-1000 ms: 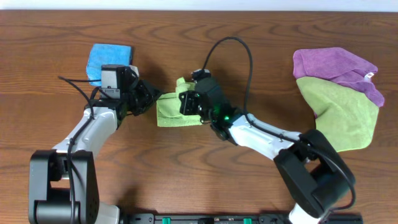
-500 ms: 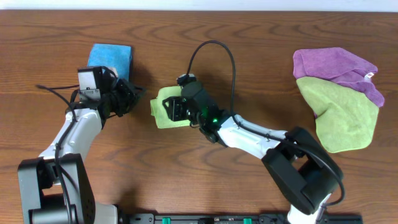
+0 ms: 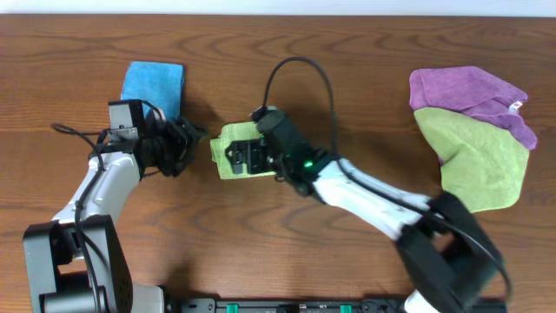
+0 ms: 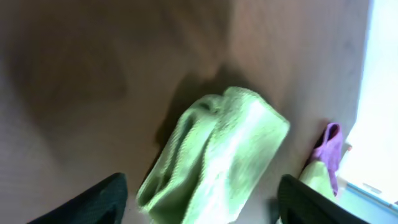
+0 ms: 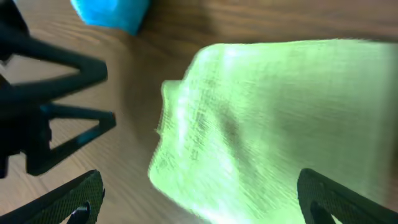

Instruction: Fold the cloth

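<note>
Cloth (image 3: 223, 142), folded small, lies mid-bench a little toward the left edge, right under our right pincer (image 3: 239, 157), whose jaws are spread, while our left pincer (image 3: 193, 148), equally spread, waits just beside its left side.

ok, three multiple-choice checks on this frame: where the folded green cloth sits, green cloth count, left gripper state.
1. The cloth lies: A) far right B) centre of the table, under the right gripper C) off the edge.
2. Lime-green cloths overhead: A) one B) three C) two.
3. The left gripper is: A) open, apart from the cloth B) shut on the cloth C) out of view.
Answers: B, the right wrist view looks down on it; C, a second green cloth lies at right; A, its fingers stand wide apart.
</note>
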